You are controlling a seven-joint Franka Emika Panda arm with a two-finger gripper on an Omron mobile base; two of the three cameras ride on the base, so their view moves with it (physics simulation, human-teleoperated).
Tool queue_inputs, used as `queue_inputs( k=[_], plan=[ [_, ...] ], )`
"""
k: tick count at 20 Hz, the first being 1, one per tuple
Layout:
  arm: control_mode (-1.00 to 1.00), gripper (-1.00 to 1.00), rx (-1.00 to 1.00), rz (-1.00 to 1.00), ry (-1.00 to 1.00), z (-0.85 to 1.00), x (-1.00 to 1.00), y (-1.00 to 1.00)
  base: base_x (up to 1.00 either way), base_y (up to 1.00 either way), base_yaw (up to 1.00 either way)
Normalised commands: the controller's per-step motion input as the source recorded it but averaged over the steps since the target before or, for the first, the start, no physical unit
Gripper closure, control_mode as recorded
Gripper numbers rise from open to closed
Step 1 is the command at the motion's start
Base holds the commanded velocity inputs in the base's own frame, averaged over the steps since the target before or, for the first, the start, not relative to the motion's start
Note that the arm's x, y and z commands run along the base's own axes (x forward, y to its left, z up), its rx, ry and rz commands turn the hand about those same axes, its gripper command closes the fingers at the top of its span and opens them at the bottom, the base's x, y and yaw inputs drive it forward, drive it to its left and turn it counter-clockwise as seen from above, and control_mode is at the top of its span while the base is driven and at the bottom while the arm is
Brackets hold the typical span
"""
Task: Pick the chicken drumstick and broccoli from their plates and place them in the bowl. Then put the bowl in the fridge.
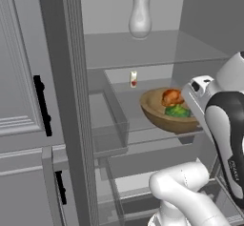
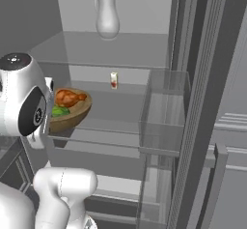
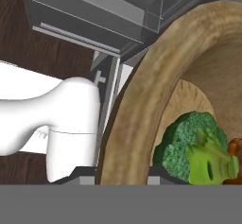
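Note:
The tan wooden bowl (image 1: 162, 118) (image 2: 75, 118) (image 3: 142, 100) sits inside the open fridge (image 1: 71, 77) (image 2: 193, 78), low over the middle glass shelf (image 1: 143, 137); I cannot tell whether it touches the shelf. The orange-brown chicken drumstick (image 1: 171, 96) (image 2: 67, 97) (image 3: 235, 147) and the green broccoli (image 1: 177, 110) (image 2: 60, 110) (image 3: 189, 147) lie in the bowl. My gripper (image 3: 123, 176) is shut on the bowl's near rim, its fingertips just showing at the bottom of the hand view. The plates are out of view.
A white jug (image 1: 140, 15) (image 2: 107, 14) stands on the upper shelf. A small bottle (image 1: 133, 79) (image 2: 114, 80) stands at the back of the middle shelf. Clear door bins (image 1: 112, 120) (image 2: 164, 112) flank the opening, with clear drawers below.

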Motion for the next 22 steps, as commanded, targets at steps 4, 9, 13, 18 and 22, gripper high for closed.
queue_inputs(
  k=[4, 9, 13, 18, 22],
  plan=[
    [-1.00, 1.00, 0.00, 0.05, -0.11, -0.19, 0.33, 0.00, 0.00, 0.00, 0.00],
    [-1.00, 1.00, 0.00, 0.01, -0.11, -0.40, 0.32, 0.00, 0.00, 0.00, 0.00],
    [-1.00, 1.00, 0.00, 0.00, 0.00, -0.38, 0.60, 0.08, 0.00, 0.00, 0.00],
    [-1.00, 1.00, 0.00, 0.01, 0.04, -0.29, 0.85, 0.09, 0.00, 0.00, 0.00],
    [-1.00, 1.00, 0.00, 0.03, 0.19, -0.26, 1.00, 0.04, 0.00, 0.00, 0.00]
  ],
)
